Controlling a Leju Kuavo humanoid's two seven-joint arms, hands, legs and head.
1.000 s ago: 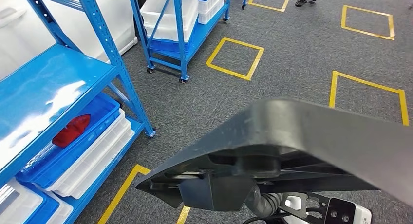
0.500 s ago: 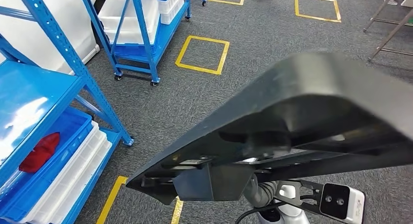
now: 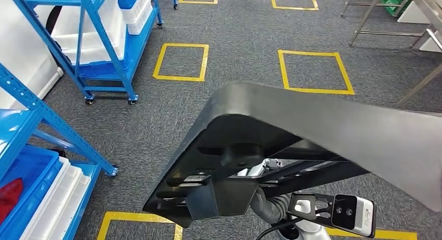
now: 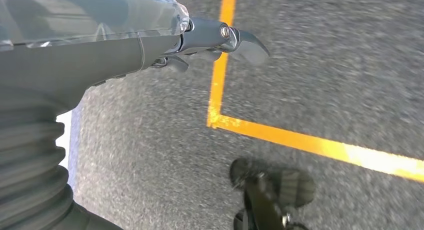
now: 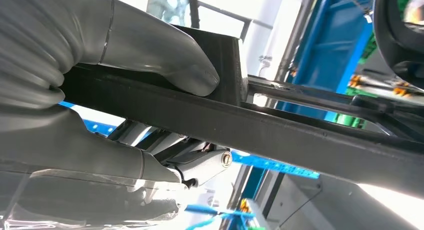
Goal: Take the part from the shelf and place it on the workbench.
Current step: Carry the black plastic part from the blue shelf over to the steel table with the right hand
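View swung right, part (image 3: 312, 130) over carpet (image 3: 234, 36)

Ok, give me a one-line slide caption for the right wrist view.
Right hand grips the black part by its edge, thumb on top, blue shelving behind.

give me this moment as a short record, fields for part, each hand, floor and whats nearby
part: large black part held up in front of the head camera
right hand: right hand grips the part's dark bar, thumb on top
left hand: left hand holds nothing, hangs above the floor
floor: grey carpet with yellow tape squares
nearby: blue shelf on the left, blue cart with white bins, metal table legs
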